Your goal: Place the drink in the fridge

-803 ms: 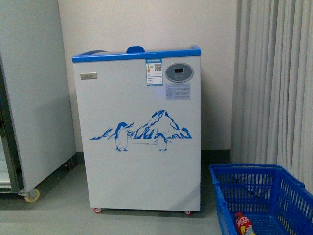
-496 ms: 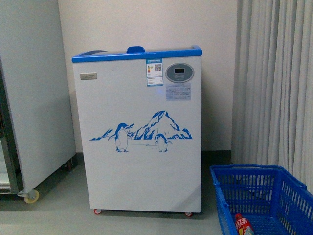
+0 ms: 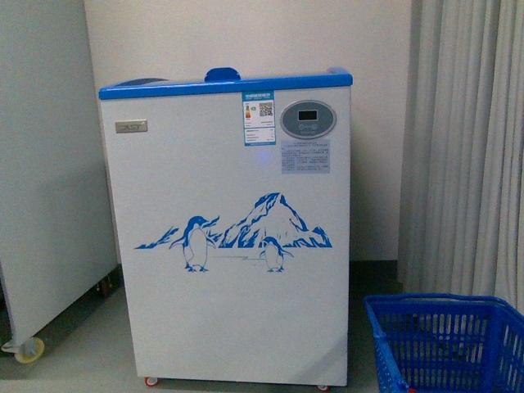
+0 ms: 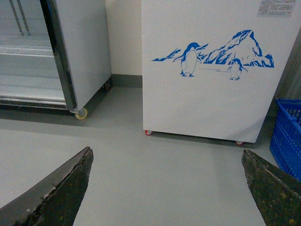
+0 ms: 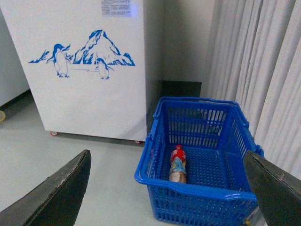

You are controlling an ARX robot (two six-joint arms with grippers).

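The fridge [image 3: 229, 237] is a white chest freezer with a blue rim, a penguin-and-mountain decal and an oval grey display panel [image 3: 308, 119]; its lid looks closed. It also shows in the left wrist view [image 4: 211, 84] and the right wrist view [image 5: 84, 70]. The drink [image 5: 178, 164], a red-capped bottle with a red label, lies flat in a blue basket [image 5: 200, 188] on the floor, cap toward the fridge. It is out of the front view. My right gripper [image 5: 167, 188] is open, above and short of the basket. My left gripper [image 4: 167, 188] is open over bare floor.
A taller grey-white cabinet on casters [image 3: 41, 180] stands left of the fridge, its glass door showing in the left wrist view [image 4: 33, 52]. Grey curtains [image 3: 467, 147] hang at the right. The basket's rim shows in the front view [image 3: 446, 307]. The floor is grey.
The front view has moved closer to the fridge and shifted. The fridge looks larger, and the bottle seen in the basket before has dropped out of the frame.
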